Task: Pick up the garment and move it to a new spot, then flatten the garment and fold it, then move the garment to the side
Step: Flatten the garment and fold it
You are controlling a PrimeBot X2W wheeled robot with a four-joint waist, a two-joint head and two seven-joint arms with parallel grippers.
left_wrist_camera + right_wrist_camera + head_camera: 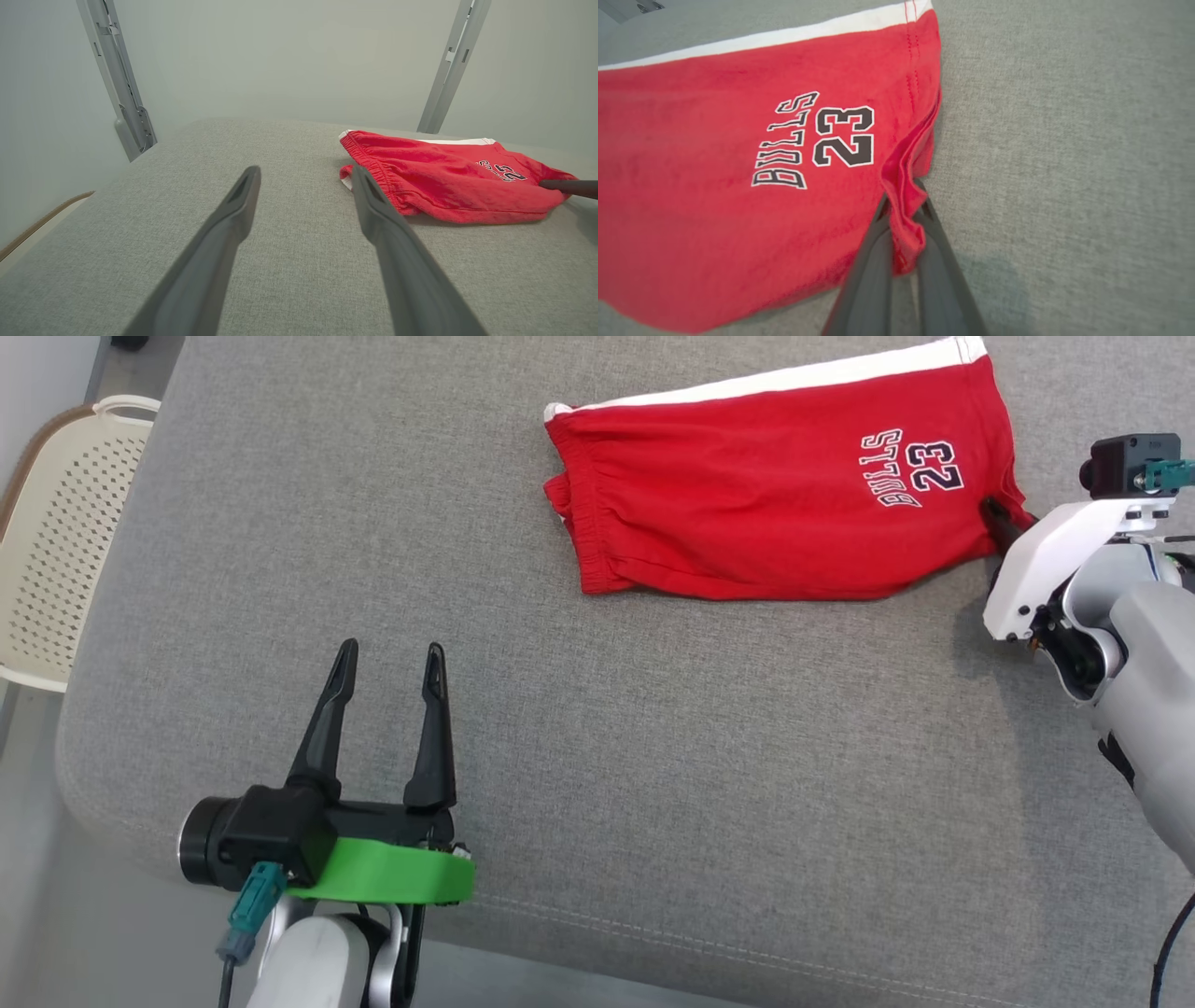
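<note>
The left gripper [392, 649] is held spread and empty. The red garment [775, 513] lies on the grey cushion [653, 784] well ahead of it, to its right. A hem corner is pinched between the closed fingers of the right gripper [903, 210]. The cloth is judged light, soft and limp, best taken at hem or waistband [380, 161]. The bunched fold in that grip is shown by the right wrist view, the gathered waistband by the left.
</note>
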